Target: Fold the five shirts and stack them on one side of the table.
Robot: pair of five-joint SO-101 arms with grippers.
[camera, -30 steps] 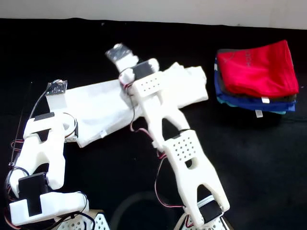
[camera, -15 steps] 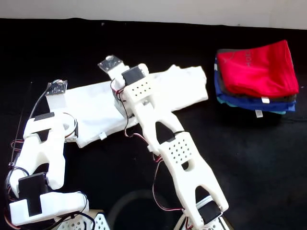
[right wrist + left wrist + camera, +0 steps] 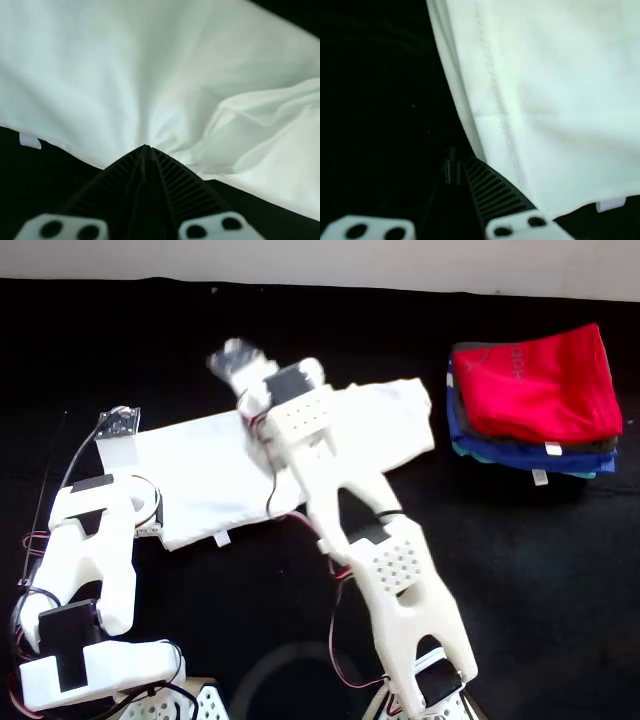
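Right gripper (image 3: 145, 148) clenched on white shirt (image 3: 200, 470), bunching it; folded shirt stack (image 3: 535, 390) well apart on rt side.

White shirt (image 3: 200, 475) middle hidden under right arm (image 3: 320, 470); lower stacked shirts (image 3: 520, 453) mostly covered.

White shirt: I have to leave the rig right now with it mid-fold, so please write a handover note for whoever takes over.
Left gripper: shut on the edge of the white shirt, at the end by the left arm.
Right gripper: shut on a pinch of the same shirt, with cloth puckering at its tip.
Stack: folded shirts on the right arm's side of the black table, with the red shirt on top and the blue shirt lower.
Done: that stack, which seems to hold four.
Left: finish folding the white shirt and add it to the stack.
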